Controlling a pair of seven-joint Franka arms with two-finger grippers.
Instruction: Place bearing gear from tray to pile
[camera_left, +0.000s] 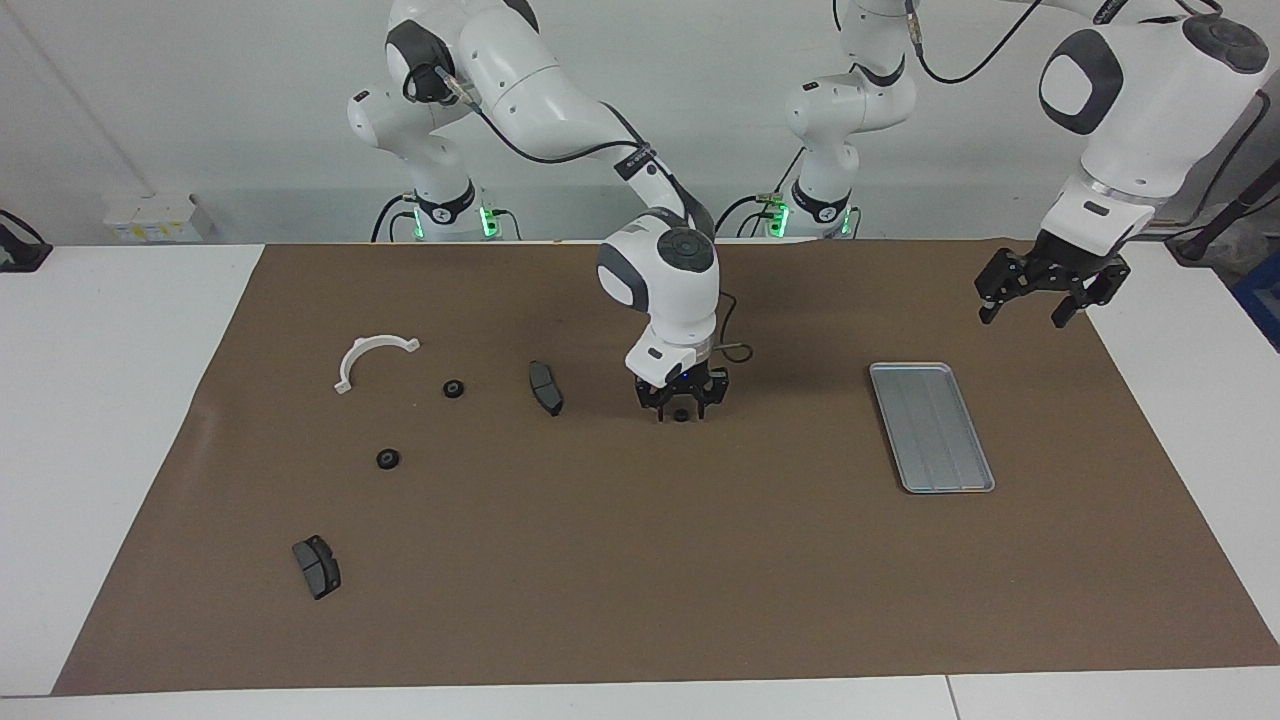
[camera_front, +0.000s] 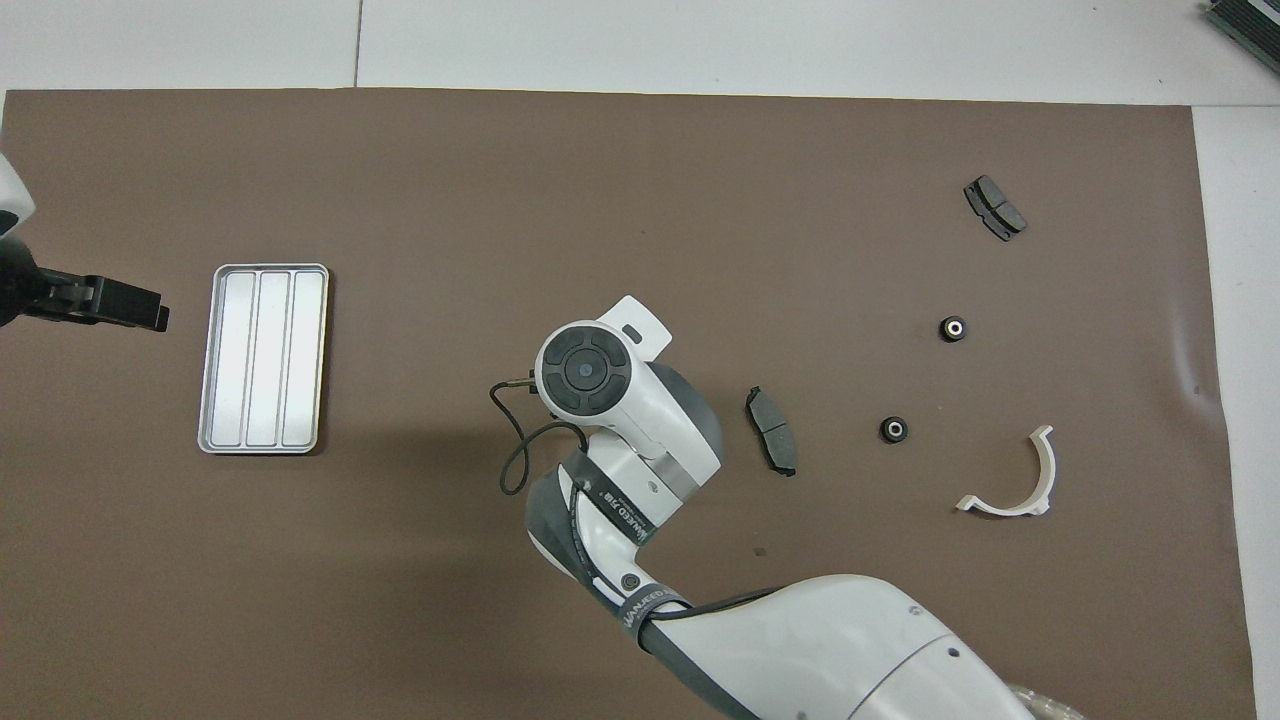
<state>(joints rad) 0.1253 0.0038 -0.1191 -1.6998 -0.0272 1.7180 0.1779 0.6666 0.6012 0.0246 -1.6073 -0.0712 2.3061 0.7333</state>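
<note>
Facing view shows the right gripper (camera_left: 681, 408) low over the tabletop (camera_left: 640, 560), its fingers (camera_left: 662, 403) closing on a bearing gear (camera_left: 680, 414) between them. If the grip slackens midway, the gear could roll off short of the pile (camera_left: 378, 368). The tray (camera_left: 931, 427) holds nothing. The left gripper (camera_left: 1033, 300) waits, fingers spread, up near the tray.

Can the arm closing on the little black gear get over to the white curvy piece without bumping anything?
Probably yes. The right gripper hangs above the mat; one brake pad and a gear lie flat toward the white bracket.
</note>
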